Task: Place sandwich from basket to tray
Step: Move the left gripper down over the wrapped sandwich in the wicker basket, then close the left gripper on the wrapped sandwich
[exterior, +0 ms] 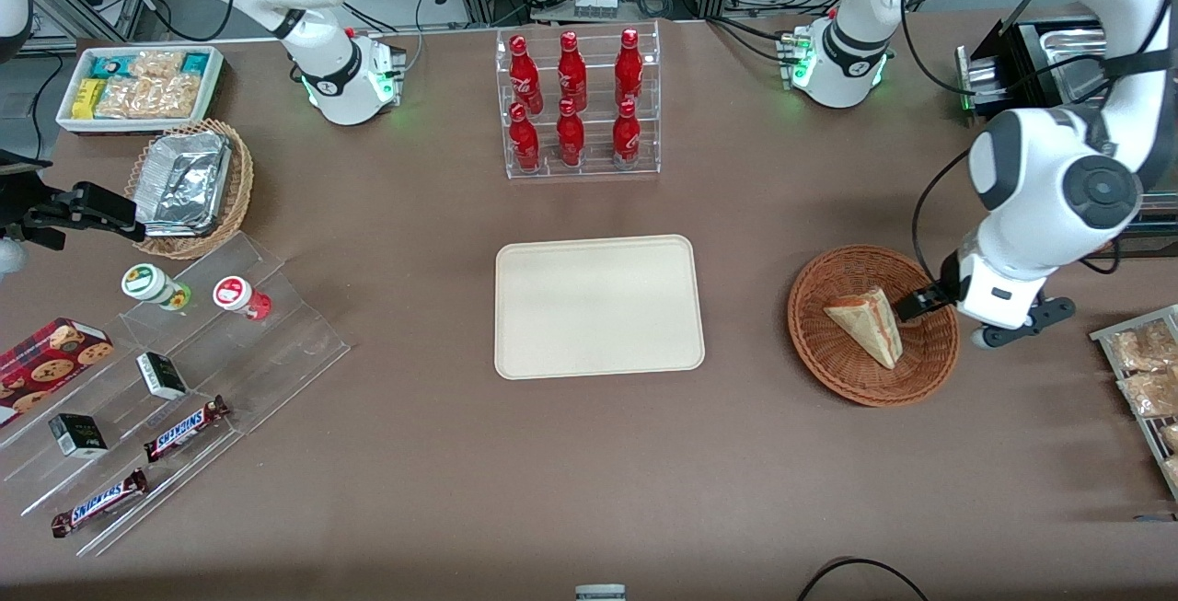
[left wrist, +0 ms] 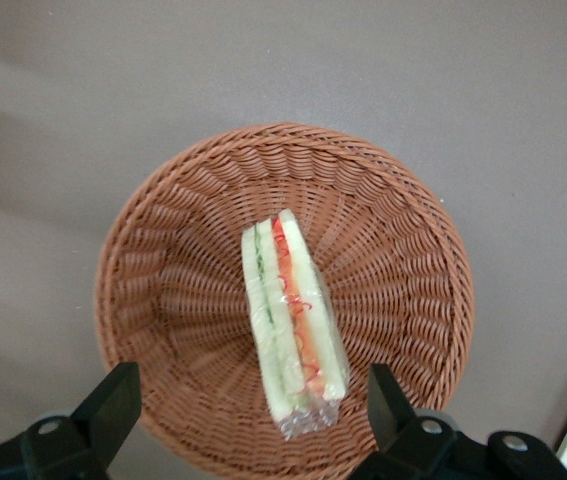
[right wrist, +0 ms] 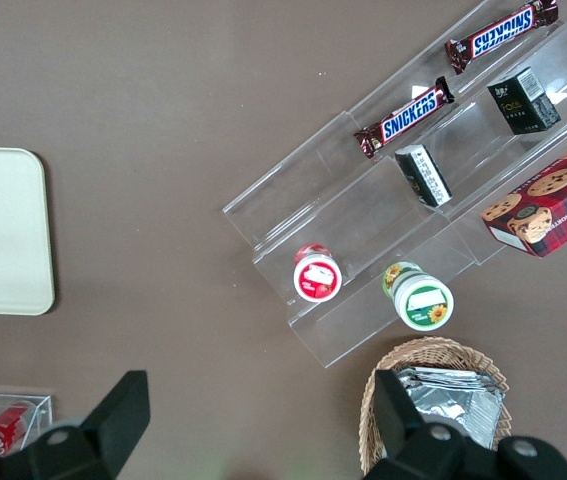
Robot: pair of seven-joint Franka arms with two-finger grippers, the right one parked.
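Observation:
The sandwich (exterior: 870, 325) is a wrapped triangular wedge of white bread lying in the round reddish-brown basket (exterior: 828, 371). In the left wrist view the sandwich (left wrist: 288, 310) shows its red and green filling edge, resting on the basket (left wrist: 383, 230) floor. My gripper (exterior: 920, 302) hangs well above the basket's rim on the working arm's side. The gripper (left wrist: 251, 410) is open, its fingers (left wrist: 113, 400) spread wider than the sandwich, touching nothing. The cream tray (exterior: 598, 306) lies bare mid-table, toward the parked arm from the basket.
A clear rack of red bottles (exterior: 575, 104) stands farther from the front camera than the tray. Snack packets on a rack (exterior: 1146, 371) lie at the working arm's end. Toward the parked arm's end are an acrylic stand with candy bars (exterior: 175, 371), a foil-filled tan basket (exterior: 189, 182) and a white bin (exterior: 138, 86).

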